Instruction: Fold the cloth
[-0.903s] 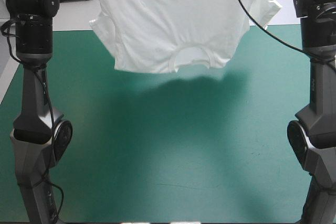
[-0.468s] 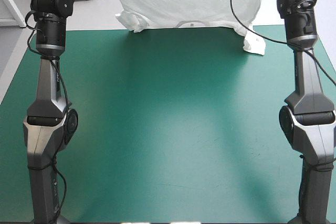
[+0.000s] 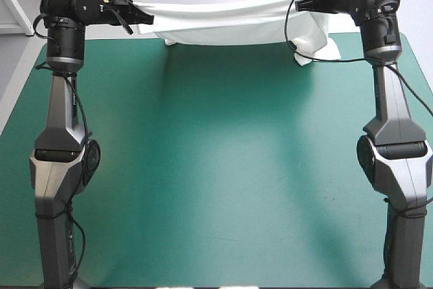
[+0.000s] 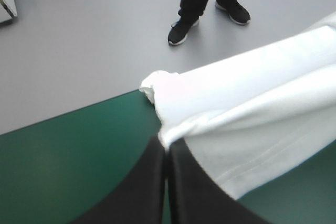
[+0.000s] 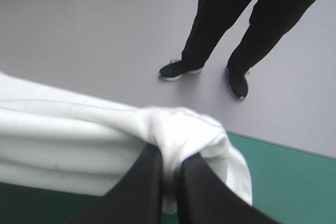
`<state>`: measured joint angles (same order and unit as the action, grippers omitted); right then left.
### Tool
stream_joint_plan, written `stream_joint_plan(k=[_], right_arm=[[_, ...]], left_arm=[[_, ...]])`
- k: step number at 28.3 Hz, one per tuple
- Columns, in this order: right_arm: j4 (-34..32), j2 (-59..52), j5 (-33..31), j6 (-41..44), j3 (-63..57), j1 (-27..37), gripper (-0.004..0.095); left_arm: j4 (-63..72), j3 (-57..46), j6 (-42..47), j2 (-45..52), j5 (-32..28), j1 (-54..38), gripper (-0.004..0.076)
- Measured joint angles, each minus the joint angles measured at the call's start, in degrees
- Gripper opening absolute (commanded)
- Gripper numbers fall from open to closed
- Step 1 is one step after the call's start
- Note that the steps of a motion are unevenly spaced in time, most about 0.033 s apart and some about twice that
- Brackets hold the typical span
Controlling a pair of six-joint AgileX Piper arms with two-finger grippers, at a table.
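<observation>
The near and middle stretch of the teal-green cover [image 3: 216,167] lies bare, smooth and matte, with a faint sheen toward its centre. The 2 arms rise from the near corners and reach to the far edge, 1 at each side.

There the left gripper [image 4: 167,148] has its black fingers pressed together into 1 pointed arch, a pinch of the white T-shirt [image 4: 252,114] caught at the tips. The fabric is soft and thin; a stitched hem [image 4: 262,156] runs along its lower border, and a small rounded bunch [image 4: 152,82] sticks out just beyond the grip.

The right gripper [image 5: 170,158] is likewise all but closed on the shirt, which wraps over the fingertips in a puffy wad; long parallel folds run away from it.

In the high view the T-shirt hangs as a narrow, sagging band between both grippers over the table's far edge, with 1 loose flap [image 3: 318,42] drooping beside the right gripper. Whether the band's lower edge touches the cover cannot be told.
</observation>
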<state>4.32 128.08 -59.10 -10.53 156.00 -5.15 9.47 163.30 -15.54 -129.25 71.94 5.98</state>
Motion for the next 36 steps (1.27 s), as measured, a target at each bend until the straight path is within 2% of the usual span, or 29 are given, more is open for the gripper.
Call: stream_joint_plan(k=[7,13,20,28,33,36], right_arm=[[2.03,0.81,-10.98,-0.16,-1.36,0.00,-0.0017],[5.82,1.16,-12.40,-0.51,-12.73,0.00,-0.0017],[10.51,1.45,-12.40,-1.05,-24.45,-0.13,-0.0017],[10.63,-4.35,-11.92,-0.16,-36.47,-1.71,-0.0017],[8.67,-12.90,-11.55,0.08,-51.01,-1.76,-0.0017],[6.23,-22.18,-11.01,0.08,-66.96,-1.76,-0.0017]], left_arm=[[1.00,-2.32,2.53,0.29,0.18,0.05,-0.0022],[2.12,-13.11,4.25,0.98,0.18,0.17,-0.0022],[3.11,-35.10,4.36,5.29,0.18,1.13,-0.0022],[2.08,-56.87,3.74,17.41,-0.84,2.18,-0.0022],[-0.80,-71.79,2.47,26.18,-2.07,2.46,-0.0022],[-1.20,-83.83,0.60,34.97,-2.18,2.46,-0.0022]])
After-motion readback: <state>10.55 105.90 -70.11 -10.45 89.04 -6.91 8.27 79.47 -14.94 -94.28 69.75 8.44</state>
